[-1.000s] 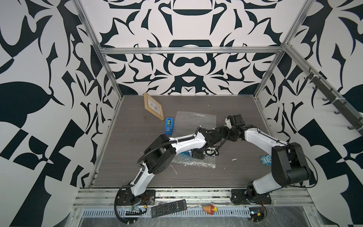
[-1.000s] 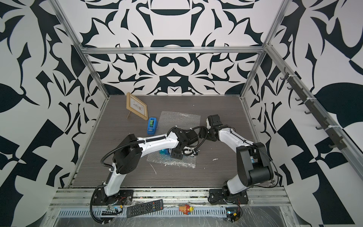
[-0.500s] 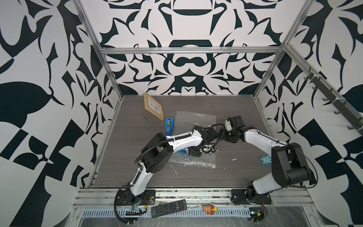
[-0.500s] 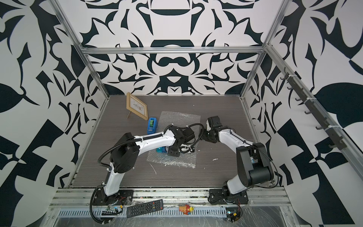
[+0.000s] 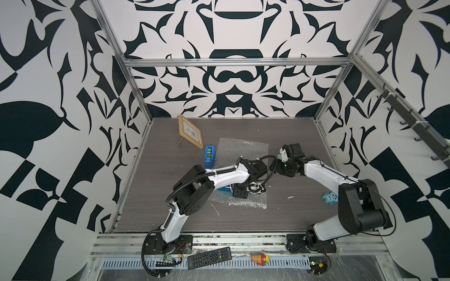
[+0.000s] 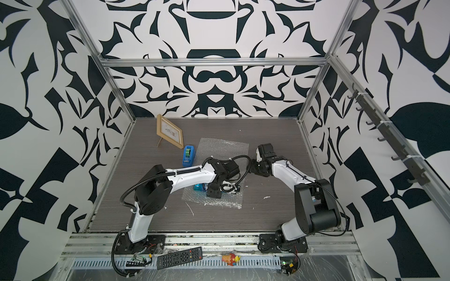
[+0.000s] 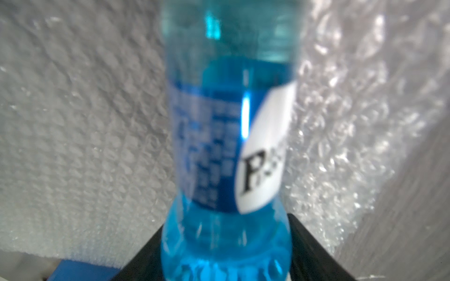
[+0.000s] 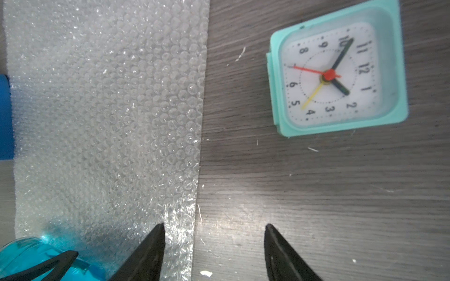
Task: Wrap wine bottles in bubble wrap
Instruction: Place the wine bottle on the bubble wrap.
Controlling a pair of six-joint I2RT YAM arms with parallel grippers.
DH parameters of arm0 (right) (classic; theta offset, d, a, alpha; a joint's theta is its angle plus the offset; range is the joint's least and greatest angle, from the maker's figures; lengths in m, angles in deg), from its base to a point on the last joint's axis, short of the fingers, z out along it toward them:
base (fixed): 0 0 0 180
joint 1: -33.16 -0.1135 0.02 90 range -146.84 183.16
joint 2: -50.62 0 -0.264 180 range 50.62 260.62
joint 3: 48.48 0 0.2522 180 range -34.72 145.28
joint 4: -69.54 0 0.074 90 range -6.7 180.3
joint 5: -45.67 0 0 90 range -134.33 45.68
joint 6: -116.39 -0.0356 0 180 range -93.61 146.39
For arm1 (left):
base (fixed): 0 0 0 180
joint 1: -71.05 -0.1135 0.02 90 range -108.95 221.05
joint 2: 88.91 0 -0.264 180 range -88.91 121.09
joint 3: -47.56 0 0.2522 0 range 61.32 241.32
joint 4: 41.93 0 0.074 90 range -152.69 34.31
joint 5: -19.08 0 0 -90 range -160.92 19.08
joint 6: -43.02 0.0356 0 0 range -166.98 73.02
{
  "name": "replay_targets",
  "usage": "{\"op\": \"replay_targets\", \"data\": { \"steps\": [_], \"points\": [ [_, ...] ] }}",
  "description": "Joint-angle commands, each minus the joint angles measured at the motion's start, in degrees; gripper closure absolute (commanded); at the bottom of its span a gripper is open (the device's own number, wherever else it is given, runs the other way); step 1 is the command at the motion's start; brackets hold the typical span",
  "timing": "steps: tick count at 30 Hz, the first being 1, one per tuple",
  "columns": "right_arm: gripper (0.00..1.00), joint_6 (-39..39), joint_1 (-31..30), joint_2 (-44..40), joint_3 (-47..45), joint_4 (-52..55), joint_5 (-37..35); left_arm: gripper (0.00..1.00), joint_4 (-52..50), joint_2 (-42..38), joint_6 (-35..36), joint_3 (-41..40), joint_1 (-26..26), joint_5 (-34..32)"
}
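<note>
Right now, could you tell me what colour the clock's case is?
Mint green; the clock shows best in the right wrist view.

The bubble wrap (image 8: 104, 109) is clear bubbled plastic with a silvery sheen, and the bottle (image 7: 229, 146) is glossy clear plastic with a smooth printed label. The table (image 8: 292, 194) looks like matt, dark, grained wood; the clock (image 8: 338, 75) is smooth mint-green plastic.

Bubble wrap (image 5: 243, 152): lay flat mid-table, near half crossed by the left arm (image 5: 226, 174).
Bottle (image 5: 224, 190): blue, on the wrap, mostly hidden by that arm.
Left gripper (image 5: 239, 192): low at the bottle; jaws unclear.
Tape dispenser (image 5: 209, 157): just beside the wrap.
Picture frame (image 5: 190, 131): stood behind the dispenser.
Remote (image 5: 209, 254): on the front rail.
</note>
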Motion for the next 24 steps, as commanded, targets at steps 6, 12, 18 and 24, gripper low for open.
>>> {"op": "replay_targets", "data": {
  "steps": [6, 12, 18, 24],
  "points": [
    [0.34, -0.6, -0.5, -1.6, 2.9, 1.3, 2.1, 0.16, 1.4, -8.5, 0.8, -2.7, 0.0, 4.0],
    [0.35, -1.4, -6.4, -0.3, 5.8, 1.8, 1.2, 0.19, 11.2, -22.8, 1.4, -14.1, -0.9, 4.3],
    [0.38, -3.3, -17.3, 6.5, 12.0, 0.0, 2.8, 0.41, 15.2, -32.4, -1.0, -29.7, -0.3, 5.3],
    [0.48, -3.8, -24.1, 14.9, 18.4, 0.2, 5.4, 0.71, 20.7, -29.5, -2.5, -37.0, 2.0, 3.4]
  ]
}}
